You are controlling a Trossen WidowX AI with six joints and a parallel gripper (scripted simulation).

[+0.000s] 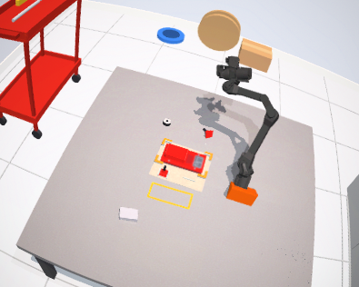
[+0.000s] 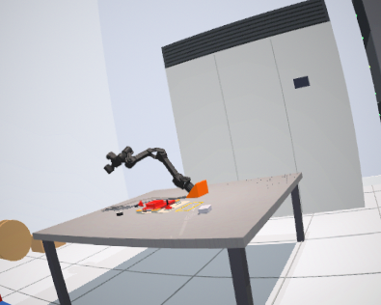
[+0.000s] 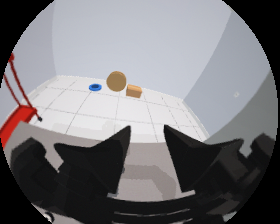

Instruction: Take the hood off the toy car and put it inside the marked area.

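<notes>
A red cart (image 1: 31, 71) is seen on the floor beyond the bench's left edge, its trays flat and glossy. On the matt grey bench (image 1: 78, 207) a small white block (image 1: 128, 213) lies toward the near left corner. Near the middle, the toy car (image 1: 184, 157) rests on a pale board with orange corner brackets; its body is boxy and bright red, and the hood (image 1: 175, 153) is judged to be the flat red panel at the car's left end, not yet removed. Just nearer the front edge, the marked area (image 1: 170, 195) is drawn as a thin yellow rectangle. Small loose parts are scattered around the board.

Further right, the dark jointed arm is mounted on an orange base (image 1: 250, 199) and is raised high, well away from the car, above the far edge. The gripper (image 3: 145, 153) is held partly open with nothing between its pointed black fingers.

The reach stage is judged not yet begun in earnest. The next move calls for the gripper to be brought down over the hood, with the fingers set astride its edges before closing.
</notes>
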